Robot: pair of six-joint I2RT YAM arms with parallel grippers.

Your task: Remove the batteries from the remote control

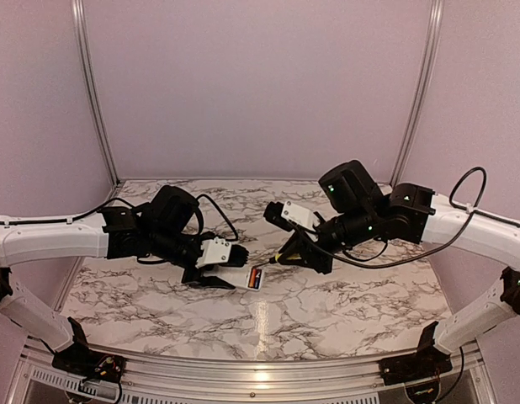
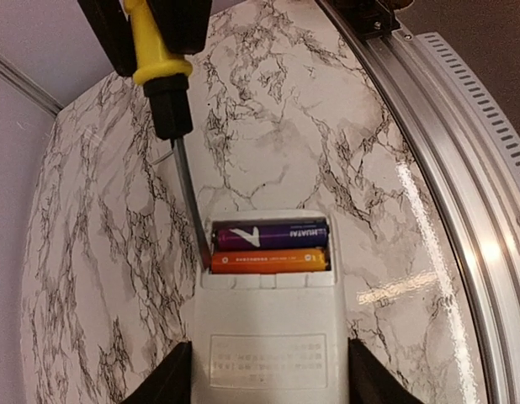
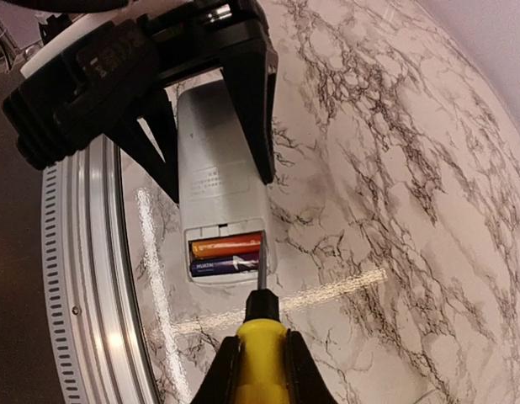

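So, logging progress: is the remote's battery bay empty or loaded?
Loaded: an orange battery and a purple battery lie side by side in the open bay of the remote control.

White marble-patterned tabletop with dark grey veins point(image 1: 344, 307), edged along its near side by a silver metal rail point(image 1: 243, 371). Near the middle is a flat white rectangular plastic remote control point(image 1: 252, 277); surface contact unclear.

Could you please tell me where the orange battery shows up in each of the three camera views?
Top external: the orange battery is a small orange spot just below centre, at the end of the remote.
Left wrist: the battery lies at centre, below the purple battery.
Right wrist: the battery lies left of centre, above the purple one, near the screwdriver.
Shared landmark: the remote's open bay.
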